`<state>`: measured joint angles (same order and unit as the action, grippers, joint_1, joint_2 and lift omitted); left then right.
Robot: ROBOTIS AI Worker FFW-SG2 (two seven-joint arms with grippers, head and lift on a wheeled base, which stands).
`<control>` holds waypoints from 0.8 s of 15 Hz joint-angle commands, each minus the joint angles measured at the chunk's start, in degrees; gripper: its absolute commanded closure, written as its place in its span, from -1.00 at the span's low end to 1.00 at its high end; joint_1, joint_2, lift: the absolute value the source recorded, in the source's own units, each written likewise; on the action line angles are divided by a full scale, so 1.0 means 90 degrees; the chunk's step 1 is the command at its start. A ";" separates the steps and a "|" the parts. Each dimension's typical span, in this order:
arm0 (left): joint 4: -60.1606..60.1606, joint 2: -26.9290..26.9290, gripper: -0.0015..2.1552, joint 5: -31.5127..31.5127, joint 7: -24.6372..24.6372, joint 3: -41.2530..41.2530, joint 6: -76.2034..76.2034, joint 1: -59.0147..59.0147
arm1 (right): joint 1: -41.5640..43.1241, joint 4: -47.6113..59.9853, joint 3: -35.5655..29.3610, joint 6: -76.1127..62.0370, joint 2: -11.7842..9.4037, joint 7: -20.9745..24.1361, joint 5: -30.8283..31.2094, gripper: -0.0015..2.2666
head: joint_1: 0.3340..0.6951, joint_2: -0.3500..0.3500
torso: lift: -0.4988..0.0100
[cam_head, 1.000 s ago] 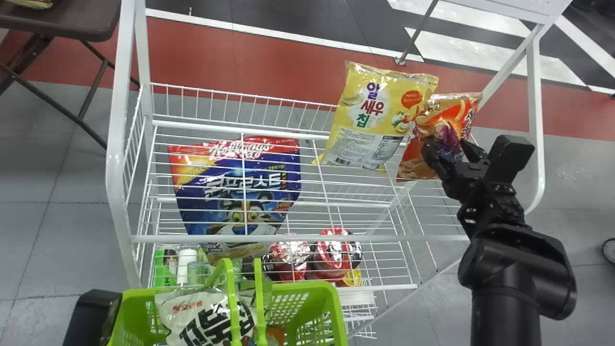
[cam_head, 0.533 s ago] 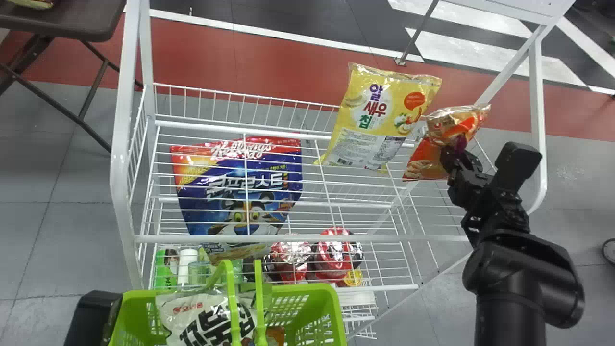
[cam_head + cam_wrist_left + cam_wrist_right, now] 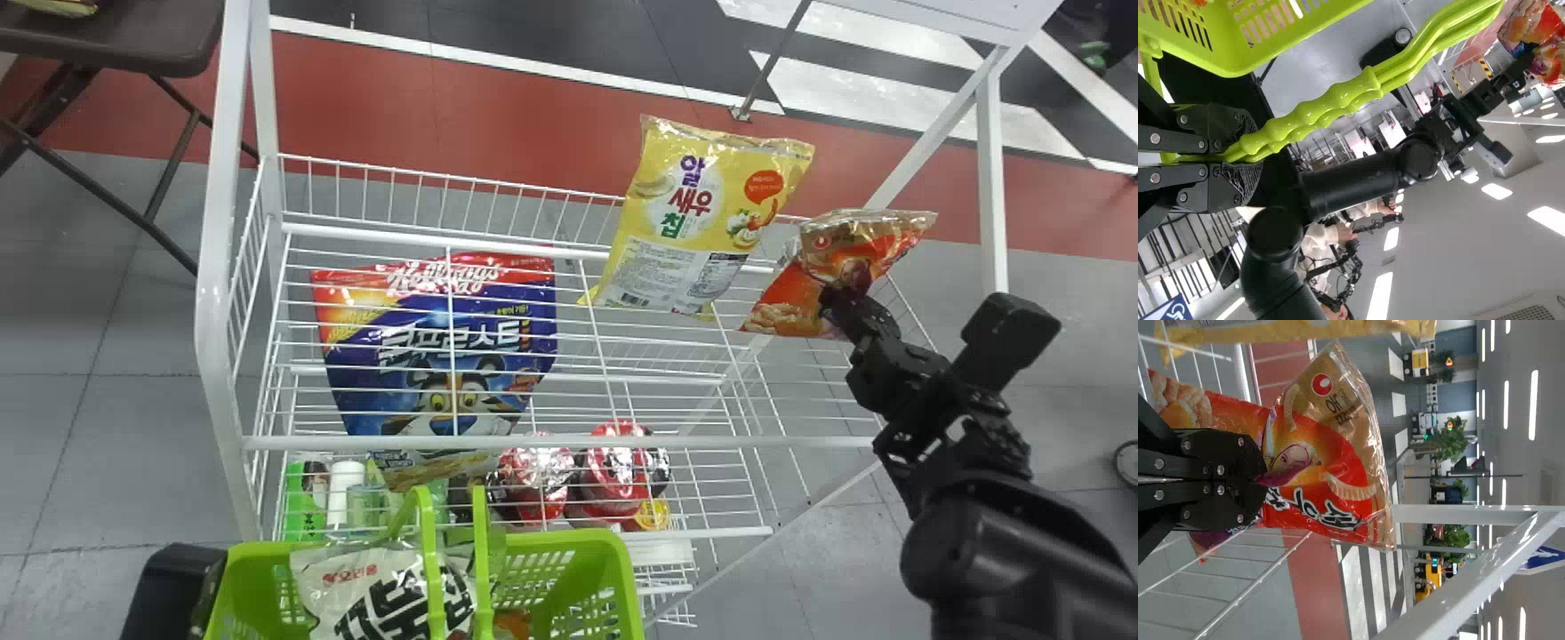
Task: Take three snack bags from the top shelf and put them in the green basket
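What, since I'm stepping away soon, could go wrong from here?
The right gripper pinches only a middle part of the orange bag, so the bag might swing or slip. It is also close to the yellow bag and could nudge it over. At the green basket, the handles rise over the opening beside a white bag, so they may snag it.

Pinched and creased in the right pincer (image 3: 836, 304) is a shiny orange-and-gold snack bag (image 3: 889, 238), tilted. Left of the pincer, a plump yellow bag (image 3: 680, 218) leans on the white wire top shelf (image 3: 427, 240). Farther left and nearer the robot, the green basket (image 3: 564, 540) holds a white bag (image 3: 391, 591) with black lettering.
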<state>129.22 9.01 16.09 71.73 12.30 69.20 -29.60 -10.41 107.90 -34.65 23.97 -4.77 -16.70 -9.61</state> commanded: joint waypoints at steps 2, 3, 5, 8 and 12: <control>0.0017 0.0005 0.08 -0.0001 0.0008 0.0000 -0.0017 -0.0051 | -0.0650 0.0892 -0.0047 0.0008 0.0149 -0.0059 -0.0466 0.83 | 1.00 -1.00 | 0.80; 0.0017 0.0005 0.08 -0.0001 0.0008 0.0000 -0.0017 -0.0051 | -0.0865 0.1214 -0.0096 0.0027 0.0198 -0.0107 -0.0622 0.83 | 1.00 -1.00 | 0.80; 0.0046 0.0005 0.08 -0.0001 0.0018 0.0000 -0.0017 -0.0061 | -0.1334 0.2015 -0.0291 0.0613 0.0334 -0.0312 -0.1120 0.83 | 1.00 -1.00 | 0.80; 0.0085 0.0005 0.08 -0.0001 0.0018 -0.0029 -0.0056 -0.0100 | -0.1676 0.3294 -0.0975 0.2723 0.0535 -0.1299 -0.1745 0.83 | 1.00 -1.00 | 0.80; 0.0085 -0.0015 0.08 -0.0001 -0.0011 0.0000 -0.0154 -0.0100 | -0.2203 0.4769 -0.1883 0.5496 0.0535 -0.2305 -0.2849 0.83 | 1.00 -1.00 | 0.80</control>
<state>129.93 8.95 16.08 71.66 12.19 68.05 -30.50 -29.12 146.68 -48.27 62.48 -0.18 -36.25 -31.15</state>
